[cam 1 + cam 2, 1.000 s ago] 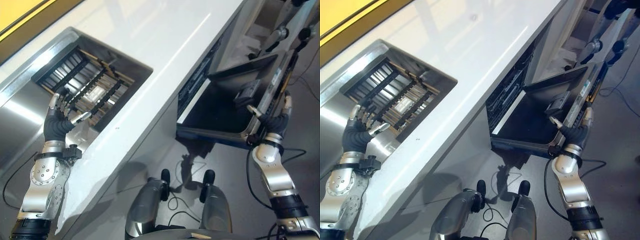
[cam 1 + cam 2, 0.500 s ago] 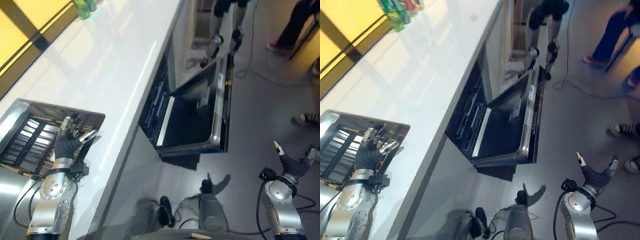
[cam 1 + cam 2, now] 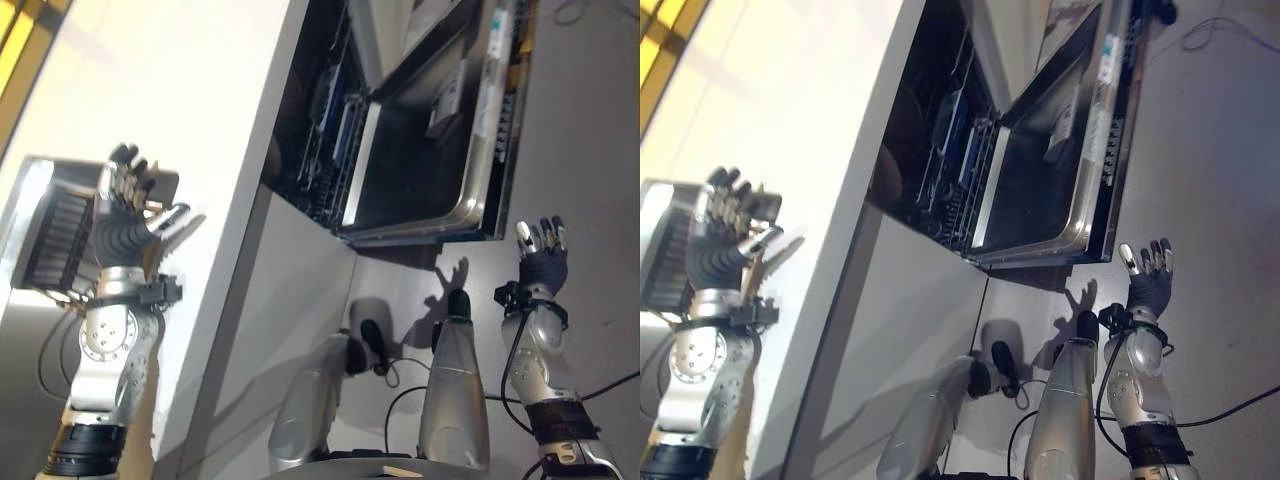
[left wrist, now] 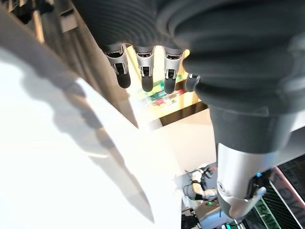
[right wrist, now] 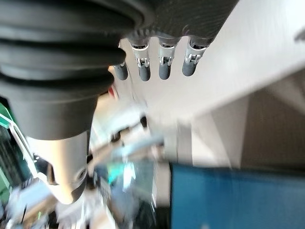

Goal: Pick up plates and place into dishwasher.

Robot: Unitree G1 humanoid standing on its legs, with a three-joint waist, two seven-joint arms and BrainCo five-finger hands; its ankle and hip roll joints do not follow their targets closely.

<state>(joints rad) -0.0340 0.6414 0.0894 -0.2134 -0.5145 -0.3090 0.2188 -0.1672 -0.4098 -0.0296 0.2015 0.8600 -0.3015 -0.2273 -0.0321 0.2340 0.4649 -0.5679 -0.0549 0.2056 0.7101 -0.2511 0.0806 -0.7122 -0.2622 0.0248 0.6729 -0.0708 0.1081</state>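
While both hands hang in the air with nothing in them, the left hand [image 3: 125, 225] spreads its fingers above the white counter [image 3: 160, 110] beside one sunken rack [image 3: 60, 225], and the right hand [image 3: 543, 262] spreads its fingers above the grey floor [image 3: 590, 150]. Farther off, one dishwasher [image 3: 330, 130] stands under the counter with its door [image 3: 440, 150] dropped open and racks showing inside; I cannot make out any plates for certain.

Black built-in dishwasher [image 3: 400, 130] under my white counter: its steel-rimmed door [image 3: 440, 150] hangs open, tilted out over the grey floor. Inside the dark cavity a wire rack [image 3: 955, 150] holds blue-edged items standing on edge, too dim to tell what they are.
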